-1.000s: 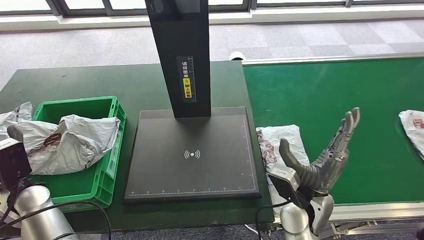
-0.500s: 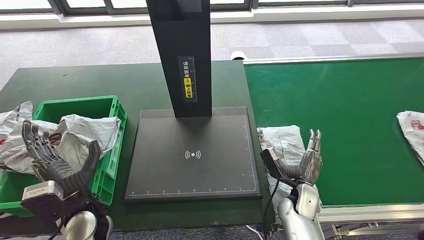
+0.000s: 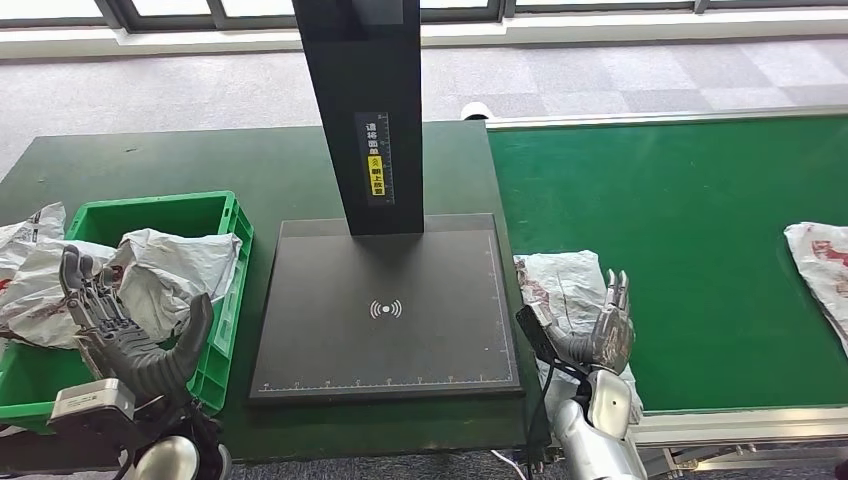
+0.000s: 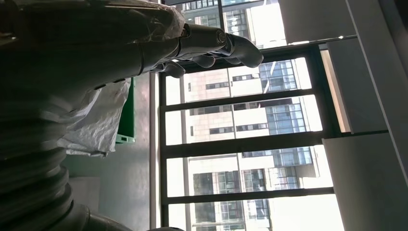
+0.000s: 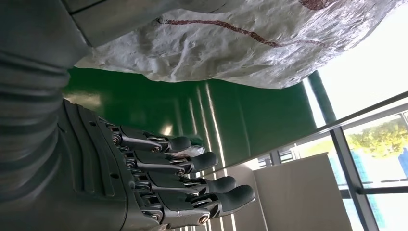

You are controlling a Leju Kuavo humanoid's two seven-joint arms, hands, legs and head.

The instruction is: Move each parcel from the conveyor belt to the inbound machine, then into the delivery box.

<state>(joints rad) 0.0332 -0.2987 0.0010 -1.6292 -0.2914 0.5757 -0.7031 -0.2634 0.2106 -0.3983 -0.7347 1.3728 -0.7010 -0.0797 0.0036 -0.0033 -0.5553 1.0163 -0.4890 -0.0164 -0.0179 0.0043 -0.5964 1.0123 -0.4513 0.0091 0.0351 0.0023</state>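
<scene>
Both hands raised with fingers spread, holding nothing.
Left hand (image 3: 125, 335) hovers just in front of the green crate (image 3: 222, 300) with its crumpled bags (image 3: 165, 275); the black scanner plate (image 3: 385, 310) lies between the hands; right hand (image 3: 598, 335) hangs over the near parcel (image 3: 560, 285) on the green belt (image 3: 680, 210), a second parcel (image 3: 820, 265) well off to its right.

We stand in a parcel sorting station. Before us run a green conveyor belt (image 3: 690, 230), a scanning platform (image 3: 385, 310) and a green crate (image 3: 215, 215).
</scene>
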